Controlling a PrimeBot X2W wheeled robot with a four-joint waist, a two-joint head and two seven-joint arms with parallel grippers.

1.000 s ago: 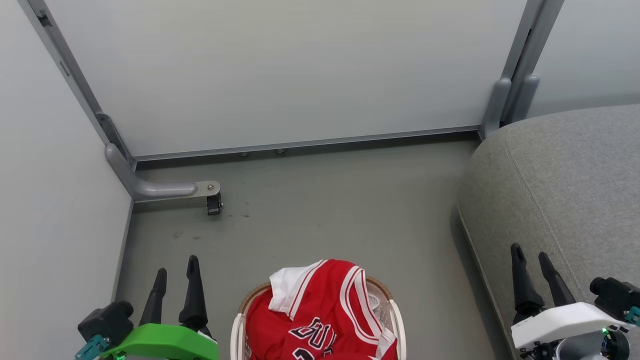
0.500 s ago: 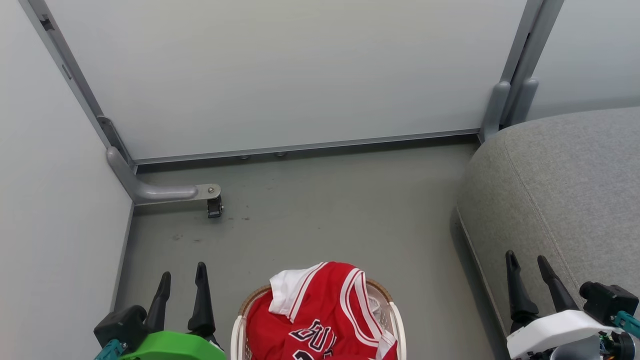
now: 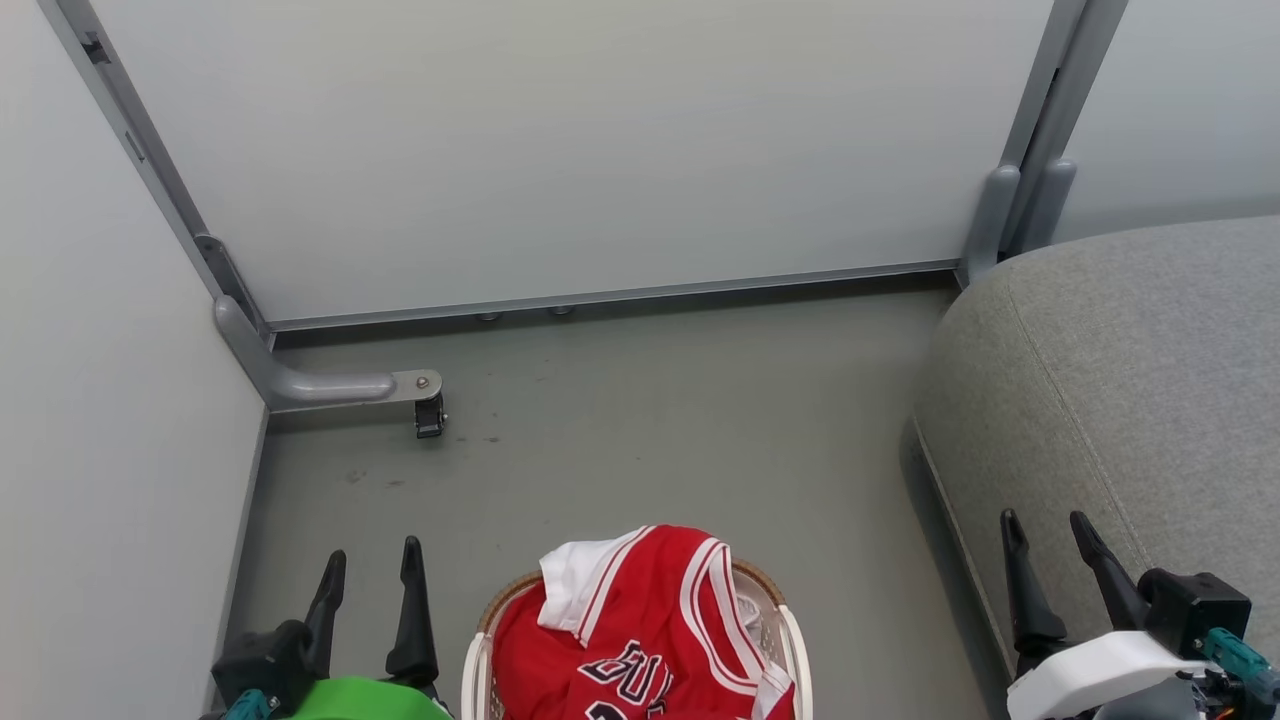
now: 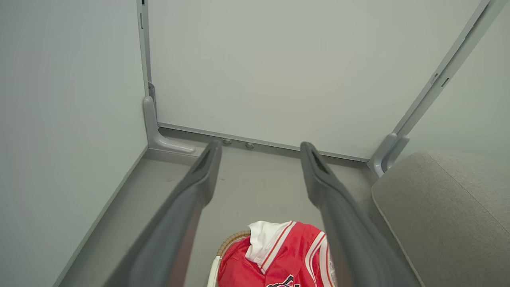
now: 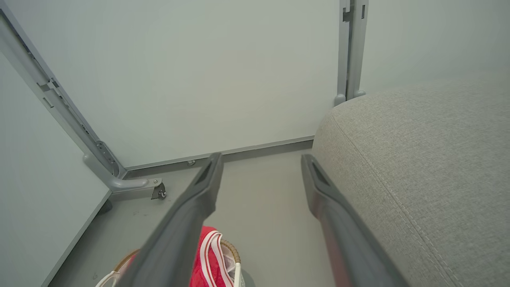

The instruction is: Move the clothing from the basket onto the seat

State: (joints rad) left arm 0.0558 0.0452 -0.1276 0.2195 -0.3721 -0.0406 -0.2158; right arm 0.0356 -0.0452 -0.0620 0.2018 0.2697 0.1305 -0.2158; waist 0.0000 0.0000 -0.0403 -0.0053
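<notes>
Red clothing [image 3: 640, 640], grey seat [image 3: 1130, 380].

The bottom edge cuts off basket [image 3: 474, 668] and clothing [image 3: 640, 620].

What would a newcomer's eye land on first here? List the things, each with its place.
The bright red clothing with white stripes stands out most, heaped in the basket at the bottom centre of the head view, against the grey floor. Next comes the big grey seat along the right side. The left end effector and right end effector flank the basket, both open and empty.
</notes>
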